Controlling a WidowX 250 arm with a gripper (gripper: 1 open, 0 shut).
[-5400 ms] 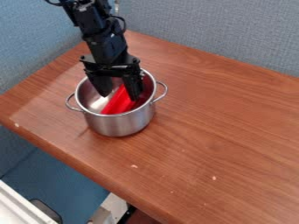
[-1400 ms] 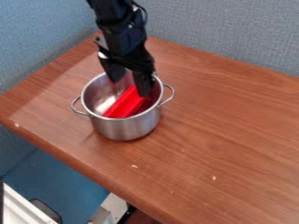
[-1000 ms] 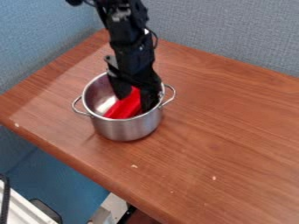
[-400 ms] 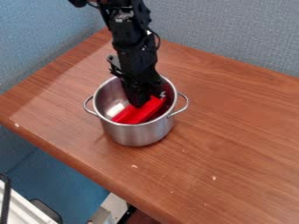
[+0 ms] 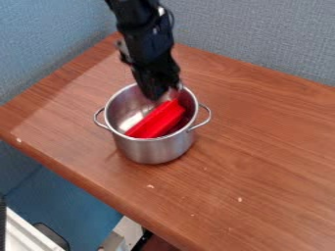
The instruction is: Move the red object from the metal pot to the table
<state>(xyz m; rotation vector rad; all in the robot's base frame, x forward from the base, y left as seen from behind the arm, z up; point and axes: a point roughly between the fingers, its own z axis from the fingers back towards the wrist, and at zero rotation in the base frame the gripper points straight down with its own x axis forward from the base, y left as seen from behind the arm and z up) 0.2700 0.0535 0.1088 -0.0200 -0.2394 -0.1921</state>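
1. The pot [image 5: 153, 134] is seen standing upright on the desk [image 5: 262, 147], toward the desk's left half and near its front edge.
2. Two loop handles are noted on the pot: one at its left side, one at its right.
3. The red object [image 5: 159, 119] is found inside the pot, lying slantwise, its lower end toward the pot's front-left wall and its upper end raised toward the back-right rim.
4. The gripper [image 5: 167, 90] is seen pointing steeply down over the back-right part of the pot, just above the rim.
5. The gripper's jaws are apart; the tips are blurred, and they appear to meet the red object's upper end. Whether that end is actually pinched cannot be told from this view.
6. The arm is seen rising from the gripper up and to the left, out of the top of the frame.
7. A blue-grey wall is noted behind the desk; a few pale specks are seen on the desk in front of the pot.
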